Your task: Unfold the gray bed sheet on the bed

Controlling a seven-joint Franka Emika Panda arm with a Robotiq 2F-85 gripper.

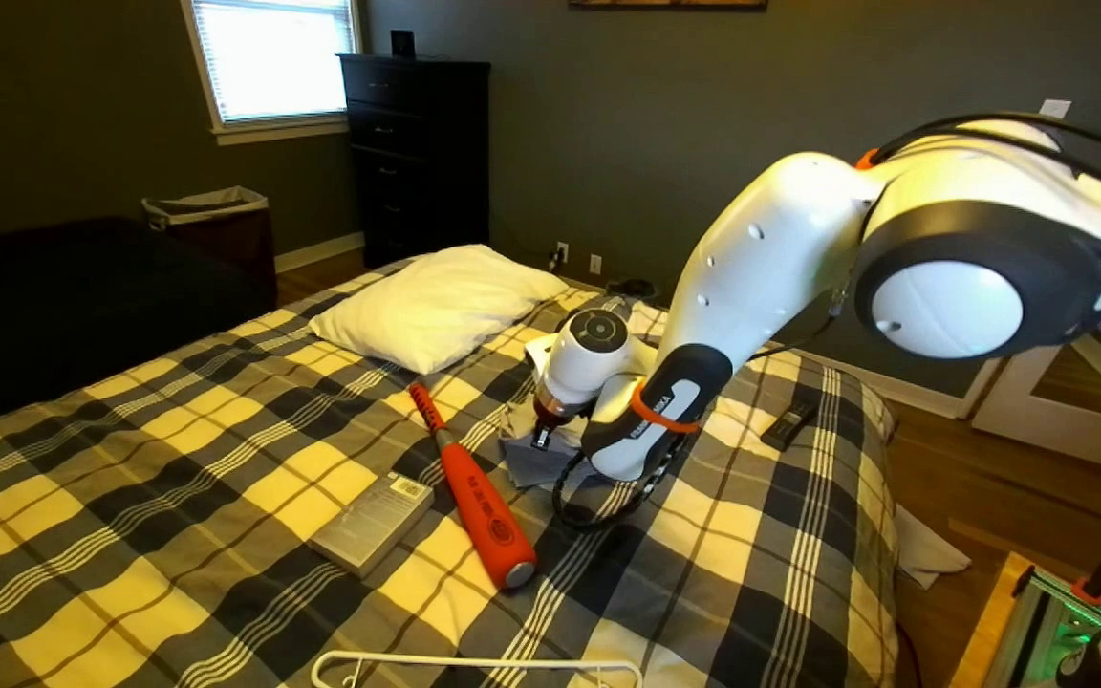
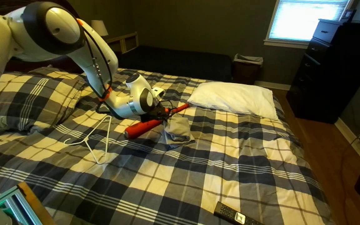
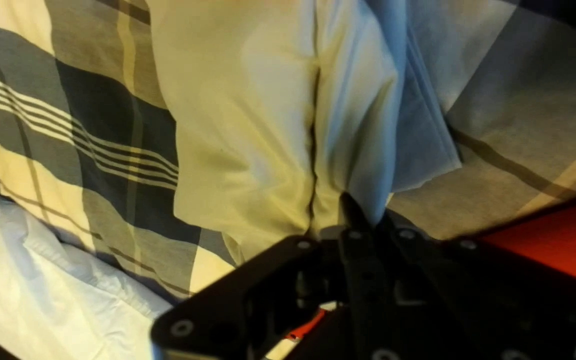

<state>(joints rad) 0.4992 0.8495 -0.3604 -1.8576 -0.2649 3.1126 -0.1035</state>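
The gray bed sheet (image 2: pixel 180 128) lies as a small folded, rumpled bundle on the plaid bed (image 2: pixel 195 175). In an exterior view the arm partly covers the gray bed sheet (image 1: pixel 533 463). My gripper (image 3: pixel 369 215) reaches the sheet's near edge in the wrist view, and a raised fold runs in between its two dark fingers, which are shut on it. Most of the sheet (image 3: pixel 248 125) stretches away from the fingertips, with a flat bluish corner sticking out beside the fold. How deep the cloth sits between the fingers is hidden.
An orange-red bat (image 1: pixel 479 511) lies close beside the sheet and gripper. A white pillow (image 2: pixel 234 98) rests farther along the bed. A flat box (image 1: pixel 374 521), a white hanger (image 2: pixel 89 139) and a black remote (image 2: pixel 234 215) also lie on the cover.
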